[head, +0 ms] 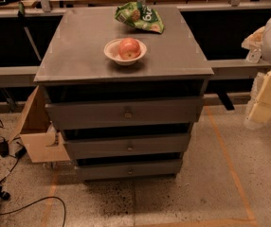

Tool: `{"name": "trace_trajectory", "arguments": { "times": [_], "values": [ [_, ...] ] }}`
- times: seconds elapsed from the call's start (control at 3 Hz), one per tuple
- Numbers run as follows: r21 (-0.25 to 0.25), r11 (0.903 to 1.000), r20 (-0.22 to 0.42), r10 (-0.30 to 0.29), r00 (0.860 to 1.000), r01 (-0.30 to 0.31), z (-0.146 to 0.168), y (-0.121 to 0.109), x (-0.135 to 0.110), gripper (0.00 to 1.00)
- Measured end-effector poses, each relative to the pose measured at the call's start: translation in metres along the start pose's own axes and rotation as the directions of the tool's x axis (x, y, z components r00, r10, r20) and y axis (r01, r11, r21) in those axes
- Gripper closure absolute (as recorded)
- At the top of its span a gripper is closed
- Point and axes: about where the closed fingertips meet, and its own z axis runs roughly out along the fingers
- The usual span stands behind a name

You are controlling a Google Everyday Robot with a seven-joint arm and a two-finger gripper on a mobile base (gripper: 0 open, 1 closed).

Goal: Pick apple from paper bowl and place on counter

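A round red apple (129, 48) with yellowish patches sits inside a small white paper bowl (112, 53). The bowl stands near the middle of the grey counter (74, 56), the flat top of a cabinet with three drawers. My gripper (264, 102) shows as pale blocks at the right edge of the camera view. It hangs beside the cabinet's right side, above the level of the counter top and well away from the bowl. It holds nothing that I can see.
A green snack bag (140, 17) lies at the back of the counter behind the bowl. A cardboard box (36, 126) leans against the cabinet's left side. Cables (3, 193) lie on the floor at left. Wooden benches run behind.
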Motion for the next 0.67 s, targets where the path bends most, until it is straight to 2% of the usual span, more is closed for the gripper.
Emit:
{"name": "trace_trajectory", "arguments": {
  "times": [0.33, 0.67],
  "values": [
    [0.000, 1.0000, 0.000, 0.000, 1.000, 0.000, 0.000, 0.000, 0.000, 0.00],
    [0.039, 0.9984, 0.071, 0.037, 0.997, -0.040, 0.001, -0.012, -0.007, 0.00]
  ]
}}
